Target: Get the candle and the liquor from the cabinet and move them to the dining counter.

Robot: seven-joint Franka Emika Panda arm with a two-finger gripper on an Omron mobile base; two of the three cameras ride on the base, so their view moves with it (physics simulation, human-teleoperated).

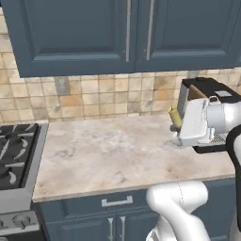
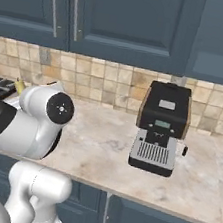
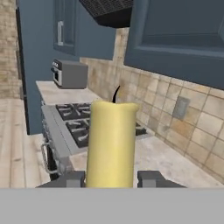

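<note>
A slim yellow candle (image 3: 111,144) with a dark wick stands upright between my two dark fingertips (image 3: 74,179), and my gripper (image 3: 111,180) is shut on it. From the left base view the candle (image 1: 175,116) pokes out to the left of my white hand (image 1: 193,124), above the right part of the tile-backed counter. A bit of yellow from the candle (image 2: 20,85) peeks out behind the arm in the right base view. The candle's holder is hidden. The dark blue upper cabinet (image 1: 84,33) has both doors closed. The liquor and the dining counter are out of view.
A black coffee machine (image 2: 160,128) stands on the marbled counter (image 1: 117,150) just behind my hand. A black gas stove (image 1: 14,155) lies at the left. A grey toaster (image 3: 70,73) sits beyond the stove. Blue lower drawers (image 1: 115,207) run under the counter.
</note>
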